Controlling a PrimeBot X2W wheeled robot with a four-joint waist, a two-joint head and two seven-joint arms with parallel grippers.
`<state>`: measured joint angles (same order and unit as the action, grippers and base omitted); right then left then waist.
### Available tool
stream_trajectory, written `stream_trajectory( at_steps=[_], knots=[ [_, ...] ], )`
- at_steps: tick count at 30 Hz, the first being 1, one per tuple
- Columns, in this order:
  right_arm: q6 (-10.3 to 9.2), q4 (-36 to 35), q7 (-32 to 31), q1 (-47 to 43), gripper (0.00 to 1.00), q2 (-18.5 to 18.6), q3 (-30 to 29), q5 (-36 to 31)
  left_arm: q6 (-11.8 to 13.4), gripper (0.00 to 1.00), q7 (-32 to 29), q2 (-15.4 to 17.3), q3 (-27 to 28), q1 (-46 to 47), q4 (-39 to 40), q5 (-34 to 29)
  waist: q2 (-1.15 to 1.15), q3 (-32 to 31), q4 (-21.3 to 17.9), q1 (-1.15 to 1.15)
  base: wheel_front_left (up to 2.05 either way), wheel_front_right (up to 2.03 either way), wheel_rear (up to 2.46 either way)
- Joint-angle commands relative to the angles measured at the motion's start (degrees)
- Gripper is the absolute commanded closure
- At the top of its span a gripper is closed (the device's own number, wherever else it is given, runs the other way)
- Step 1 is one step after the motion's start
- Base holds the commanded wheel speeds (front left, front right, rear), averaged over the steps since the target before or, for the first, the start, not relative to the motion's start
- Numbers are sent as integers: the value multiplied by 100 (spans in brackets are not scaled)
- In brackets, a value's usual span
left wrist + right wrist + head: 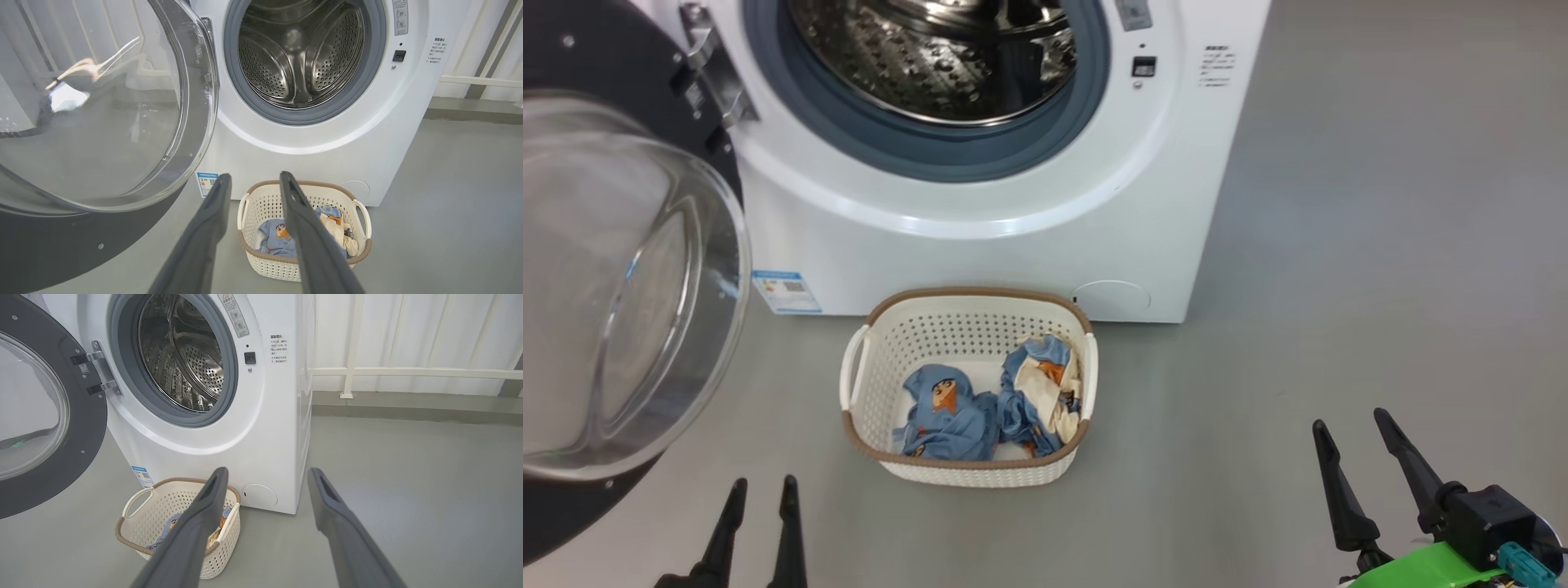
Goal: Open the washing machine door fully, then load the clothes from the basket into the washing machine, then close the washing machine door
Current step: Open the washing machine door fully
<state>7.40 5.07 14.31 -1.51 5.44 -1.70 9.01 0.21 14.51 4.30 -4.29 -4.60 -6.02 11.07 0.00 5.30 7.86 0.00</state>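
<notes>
Pose: left end effector [762,488] lower left, fingers narrowly parted; right end effector [1348,420] lower right, fingers spread wider.

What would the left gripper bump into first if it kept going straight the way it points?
Most likely the washing machine's white front, below the drum opening. The left gripper aims just over the basket's far rim, with the open door off to one side; depth is hard to judge.
</notes>
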Motion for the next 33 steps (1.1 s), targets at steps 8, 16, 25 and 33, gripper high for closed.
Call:
stream_trajectory(
  at_steps=[8,16,25,33],
  knots=[
    [9,-299,16,-155,0,-24,224,-162,11,0,-62,120,107,83,91,-79,0,-274,-463,0,0,0,0],
    [9,-560,-103,-254,0,-52,213,-212,87,0,-190,162,116,53,129,-46,0,-408,-657,0,0,0,0],
    [9,-719,-187,-352,0,-97,187,-248,163,0,-309,185,128,14,166,17,0,-523,-698,0,0,0,0],
    [9,-755,-203,-377,0,-132,174,-247,209,0,-355,232,115,22,197,44,0,-507,-669,0,0,0,0]
  ],
)
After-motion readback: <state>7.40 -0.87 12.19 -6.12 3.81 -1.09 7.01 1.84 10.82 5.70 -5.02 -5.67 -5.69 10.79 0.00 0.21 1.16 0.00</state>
